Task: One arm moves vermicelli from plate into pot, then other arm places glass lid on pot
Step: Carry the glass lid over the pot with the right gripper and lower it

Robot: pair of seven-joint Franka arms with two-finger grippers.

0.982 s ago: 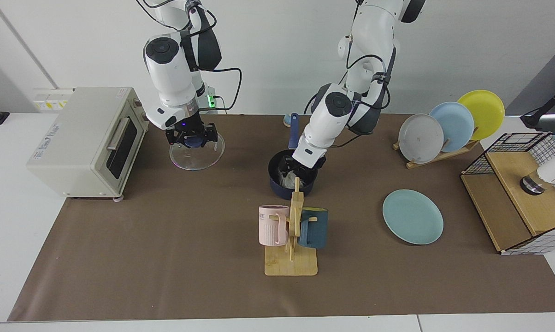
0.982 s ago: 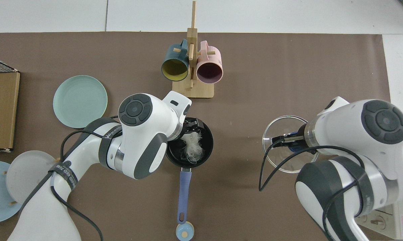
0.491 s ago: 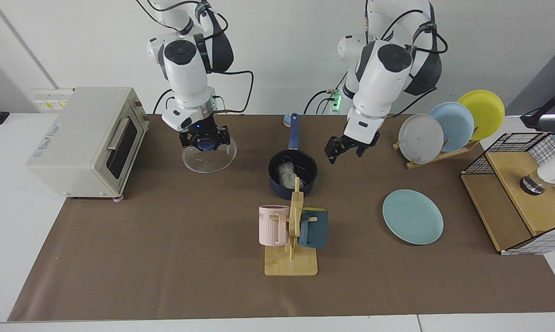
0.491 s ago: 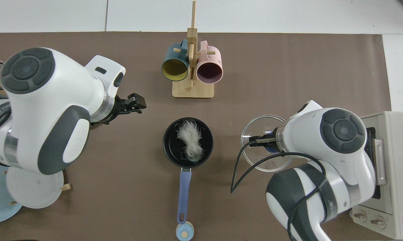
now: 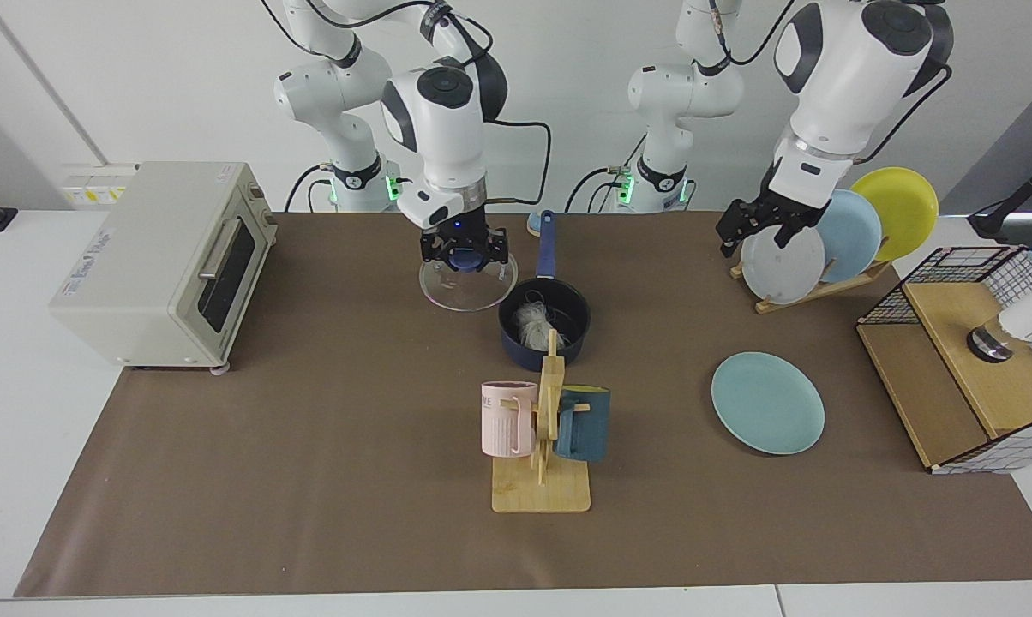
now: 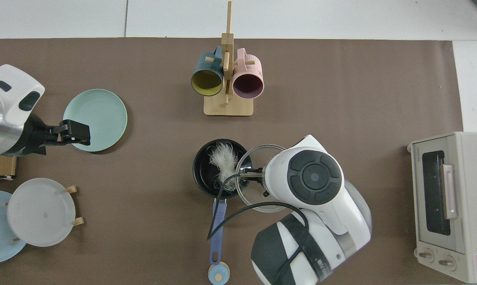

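Clear glass, metal-rimmed, the round glass lid hangs by its blue centre knob from the right gripper, whose black fingers are clamped on that knob. It sits raised and roughly level, and in the top view its edge already overlaps the near rim of the small dark navy saucepan. The saucepan's centre lies just to one side of the lid, toward the left arm's half of the table, so a short sideways shift and then a descent look like what remains. White vermicelli rests inside the pan, whose long blue handle points toward the arm bases. The left gripper, fingers parted and empty, is still moving away, well apart beside the racked plates, above the bare pale teal plate.
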